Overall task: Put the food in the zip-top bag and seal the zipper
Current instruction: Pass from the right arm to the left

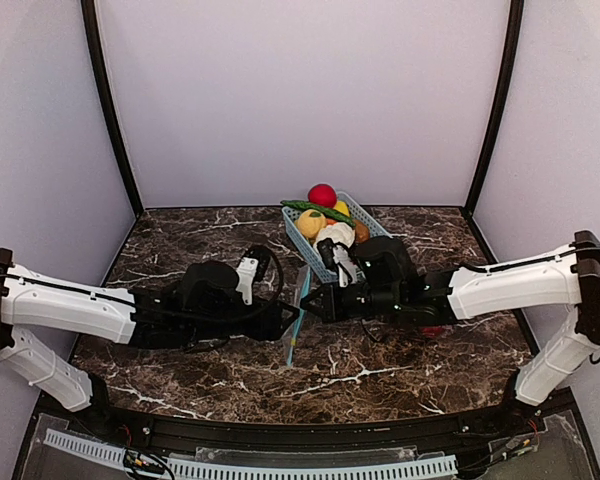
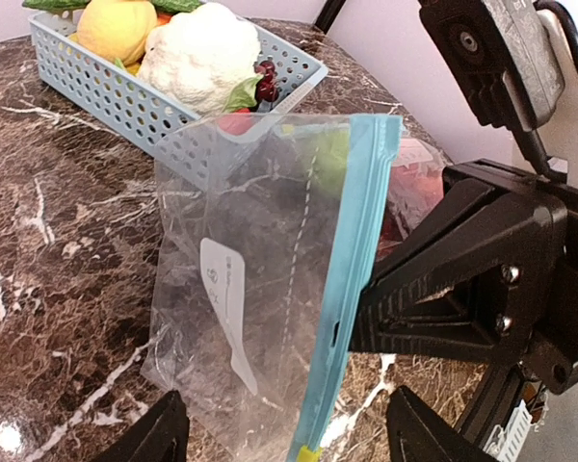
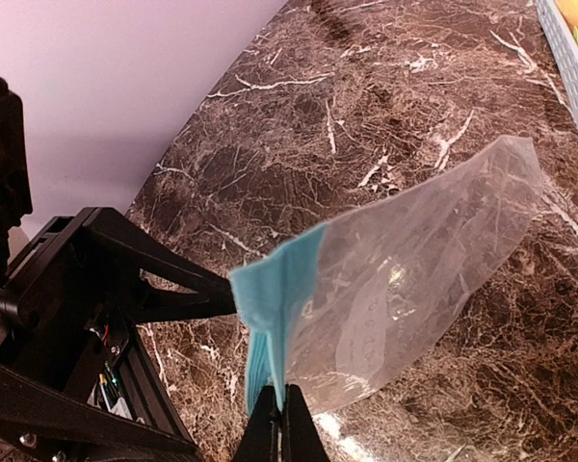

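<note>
Right claw (image 3: 277,431) pinched shut on the blue zipper strip (image 3: 270,298), holding the zip-top bag (image 3: 414,250) up mid-desk (image 1: 180,250). Left claw (image 2: 289,438) spread wide either side of it, gripping nothing. Food (image 1: 312,222) is in the basket (image 2: 96,91) by the far edge. I'd take the opposite lip and part the mouth gently.

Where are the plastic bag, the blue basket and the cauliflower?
zip-top bag (image 2: 279,221), left wrist view, its clear side
light-blue basket (image 2: 96,87), left wrist view, its lattice wall
cauliflower (image 2: 197,53), left wrist view, its white head

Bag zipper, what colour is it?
The zipper is light blue, clearest in the left wrist view.
</note>
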Controlling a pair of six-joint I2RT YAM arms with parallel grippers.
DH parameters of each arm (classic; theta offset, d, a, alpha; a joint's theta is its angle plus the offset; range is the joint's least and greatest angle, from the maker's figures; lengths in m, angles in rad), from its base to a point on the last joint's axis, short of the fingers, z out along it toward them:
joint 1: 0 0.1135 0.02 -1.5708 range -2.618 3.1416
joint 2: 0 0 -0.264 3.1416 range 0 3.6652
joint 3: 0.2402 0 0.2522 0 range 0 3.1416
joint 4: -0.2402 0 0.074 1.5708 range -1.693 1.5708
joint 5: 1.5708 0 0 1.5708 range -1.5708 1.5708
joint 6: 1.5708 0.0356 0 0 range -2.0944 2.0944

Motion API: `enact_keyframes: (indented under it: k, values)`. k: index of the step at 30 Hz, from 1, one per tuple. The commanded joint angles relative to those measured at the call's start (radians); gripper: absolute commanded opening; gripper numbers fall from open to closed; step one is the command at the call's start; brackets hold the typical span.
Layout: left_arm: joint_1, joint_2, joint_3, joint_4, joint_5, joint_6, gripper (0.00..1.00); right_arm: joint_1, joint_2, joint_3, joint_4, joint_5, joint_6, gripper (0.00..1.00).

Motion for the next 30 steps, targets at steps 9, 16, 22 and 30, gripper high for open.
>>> enact_keyframes:
  k: [9,16,22,30]
  values:
    - [0.032,0.067,0.075,0.067,0.045,-0.023,0.68,0.015,-0.052,-0.027,0.023,-0.034,-0.087,0.0]
    - [0.043,0.094,0.089,0.065,0.002,-0.018,0.59,0.031,-0.057,-0.028,0.021,-0.046,-0.116,0.0]
    - [0.043,0.114,0.106,0.025,-0.055,-0.002,0.51,0.038,-0.063,-0.031,0.01,-0.044,-0.124,0.0]
    - [0.043,0.165,0.174,-0.072,-0.065,0.038,0.48,0.044,-0.038,0.003,-0.042,-0.02,-0.137,0.0]
